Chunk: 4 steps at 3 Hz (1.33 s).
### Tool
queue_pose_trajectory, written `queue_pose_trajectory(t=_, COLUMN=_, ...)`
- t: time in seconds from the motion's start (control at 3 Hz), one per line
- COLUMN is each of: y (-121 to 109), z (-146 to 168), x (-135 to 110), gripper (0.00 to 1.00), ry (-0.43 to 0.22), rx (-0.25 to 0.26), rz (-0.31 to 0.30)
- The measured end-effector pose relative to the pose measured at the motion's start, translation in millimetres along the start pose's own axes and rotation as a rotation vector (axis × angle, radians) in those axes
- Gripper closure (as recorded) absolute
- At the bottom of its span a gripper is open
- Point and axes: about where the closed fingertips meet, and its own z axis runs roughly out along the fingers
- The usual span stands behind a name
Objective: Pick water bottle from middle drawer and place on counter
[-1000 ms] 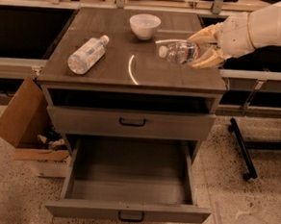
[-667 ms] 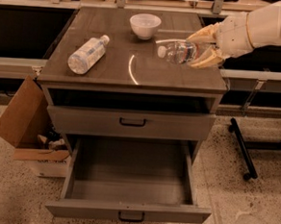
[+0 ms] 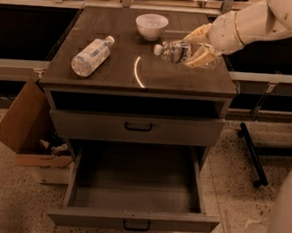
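The water bottle [image 3: 171, 51] is a small clear bottle with a white cap pointing left. It lies on its side between my gripper's fingers [image 3: 198, 58], low over the right part of the counter [image 3: 188, 80]. I cannot tell if it touches the wood. My gripper [image 3: 191, 45] reaches in from the right on a white arm and is shut on the bottle. The middle drawer [image 3: 133, 220] is pulled wide open below and holds nothing.
A larger bottle with a pale wrap [image 3: 91, 55] lies on the counter's left side. A white bowl [image 3: 151, 26] stands at the back middle. The upper drawer front [image 3: 135, 128] is shut. A cardboard box [image 3: 20, 122] leans left of the cabinet. A dark chair leg [image 3: 252, 153] is on the right.
My gripper has carried the water bottle a little to the left over the counter. Nothing else has moved.
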Motion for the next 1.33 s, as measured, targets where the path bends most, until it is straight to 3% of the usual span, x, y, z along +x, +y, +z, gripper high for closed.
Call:
queue_pose_trajectory(t=0.33, y=-11.5, z=31.9, x=13.7, gripper=0.97, ry=0.049, rx=-0.045, rz=0.100)
queue_pose_trajectory(t=1.0, y=-16.4, z=64.5, x=29.2, gripper=0.51, ry=0.079, rx=-0.093, rz=0.201)
queue_pose_trajectory(t=1.33, y=-17.3, z=74.2, x=32.5, gripper=0.28, ry=0.085, rx=-0.107, rz=0.208)
